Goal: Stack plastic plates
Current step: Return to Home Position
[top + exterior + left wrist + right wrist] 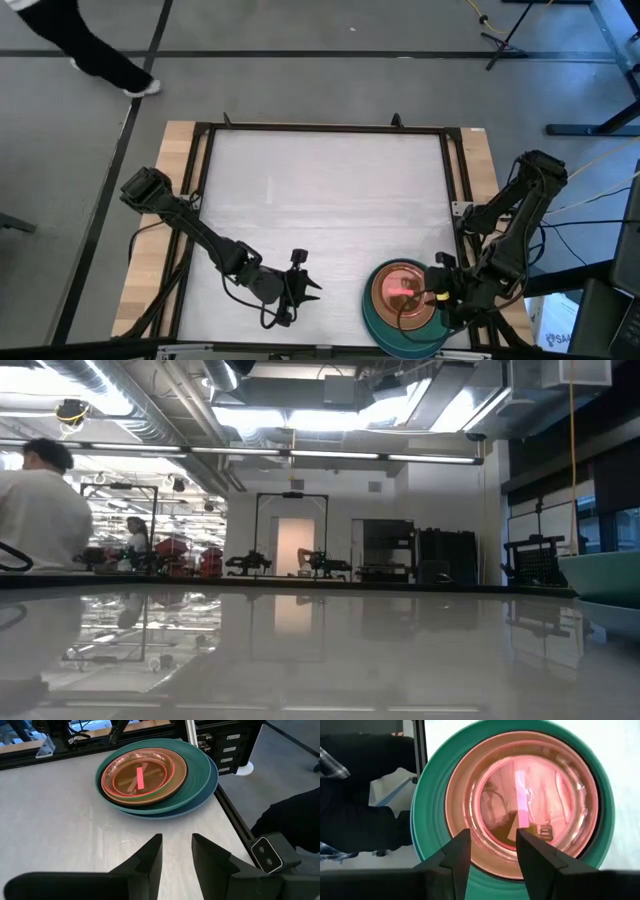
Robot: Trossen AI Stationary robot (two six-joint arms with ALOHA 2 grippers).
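Note:
The plates stand in one stack [403, 300] at the table's near right corner. A grey-blue plate [212, 782] is lowest, then a dark teal plate [197, 762], a black sliver [106, 800], a brown-orange plate [175, 777] and a small pink plate [142, 775] on top. The teal plate looks green. My right gripper [492, 851] hangs open just above the stack's right side, its fingers over the pink plate's [530, 790] rim, touching nothing that I can see. My left gripper [176, 851] is open and well above the table, left of the stack.
The stack's rim [600, 578] shows at the right edge of the low view. The black table frame [453, 190] runs close beside the stack. A person walks by beyond the far left corner [100, 50], and dark clothing [365, 815] shows past the near edge.

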